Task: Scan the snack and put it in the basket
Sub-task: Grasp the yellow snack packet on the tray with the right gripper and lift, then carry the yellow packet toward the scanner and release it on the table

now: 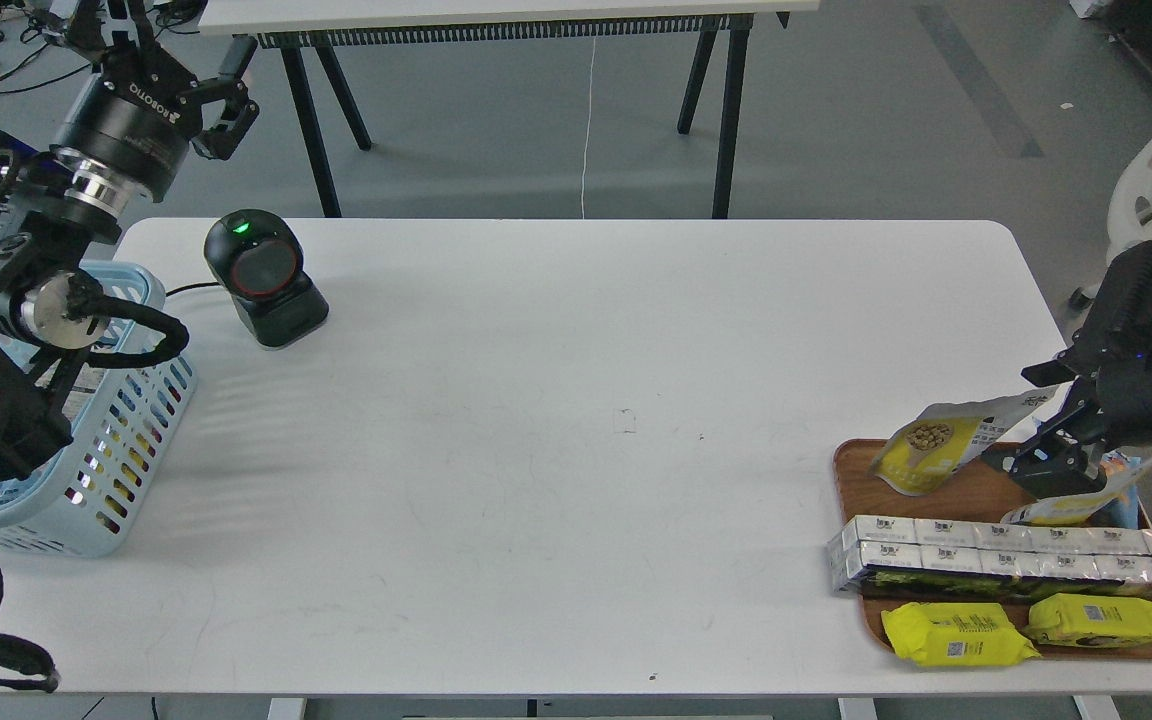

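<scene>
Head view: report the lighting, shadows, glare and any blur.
Head view: even, soft overhead light; the white table is bright but not blown out. A faint streaky shadow lies beside the basket. The scanner shows a small green light and a dull sheen. The silver cartons glint mildly. The snack reads sharp; the right gripper is dark, its jaws hard to separate.

Right fingers (1046, 400) pinch the snack (946, 445) above the tray (861, 480).
</scene>
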Robot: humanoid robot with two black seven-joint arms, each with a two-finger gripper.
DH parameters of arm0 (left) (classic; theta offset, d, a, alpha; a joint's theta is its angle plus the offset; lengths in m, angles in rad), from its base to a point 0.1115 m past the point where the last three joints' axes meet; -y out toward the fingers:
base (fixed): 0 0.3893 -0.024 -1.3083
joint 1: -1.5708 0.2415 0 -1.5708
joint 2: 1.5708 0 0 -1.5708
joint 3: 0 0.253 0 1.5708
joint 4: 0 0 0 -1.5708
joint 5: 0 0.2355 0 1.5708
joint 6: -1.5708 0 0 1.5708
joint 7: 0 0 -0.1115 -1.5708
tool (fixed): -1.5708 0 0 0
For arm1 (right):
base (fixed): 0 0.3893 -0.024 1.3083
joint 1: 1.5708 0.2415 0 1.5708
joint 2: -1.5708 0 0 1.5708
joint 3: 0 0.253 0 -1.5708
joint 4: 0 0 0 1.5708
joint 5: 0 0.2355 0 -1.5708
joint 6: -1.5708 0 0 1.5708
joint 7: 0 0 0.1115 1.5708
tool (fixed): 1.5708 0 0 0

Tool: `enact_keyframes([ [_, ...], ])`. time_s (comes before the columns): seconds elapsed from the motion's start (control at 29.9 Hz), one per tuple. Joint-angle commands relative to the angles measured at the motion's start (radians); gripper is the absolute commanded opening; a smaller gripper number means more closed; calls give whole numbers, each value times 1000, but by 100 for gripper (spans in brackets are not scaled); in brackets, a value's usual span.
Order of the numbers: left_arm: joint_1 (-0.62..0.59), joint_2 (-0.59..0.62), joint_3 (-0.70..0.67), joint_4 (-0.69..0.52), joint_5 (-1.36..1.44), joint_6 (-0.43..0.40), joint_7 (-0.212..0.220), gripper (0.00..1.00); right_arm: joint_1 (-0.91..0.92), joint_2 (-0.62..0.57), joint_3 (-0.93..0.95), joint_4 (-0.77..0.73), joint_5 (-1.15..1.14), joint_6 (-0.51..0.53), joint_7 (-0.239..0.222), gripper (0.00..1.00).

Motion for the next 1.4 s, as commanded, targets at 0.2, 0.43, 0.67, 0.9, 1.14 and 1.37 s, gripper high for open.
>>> enact_keyframes([
  [0.2,15,7,0,0,0,0,0,100,-60,106,11,-95,0,0,-27,58],
  [0.43,16,8,0,0,0,0,0,100,-61,128,18,-95,0,0,-82,0],
  [0.67,16,7,0,0,0,0,0,100,-60,120,24,-92,0,0,-108,0],
  [0.9,18,10,0,0,0,0,0,100,-60,116,43,-83,0,0,-108,0],
  [1.14,18,11,0,0,0,0,0,100,-60,114,154,-29,0,0,-108,0],
  [1.37,18,11,-2,2,-2,0,0,100,-35,244,248,9,0,0,-108,0],
])
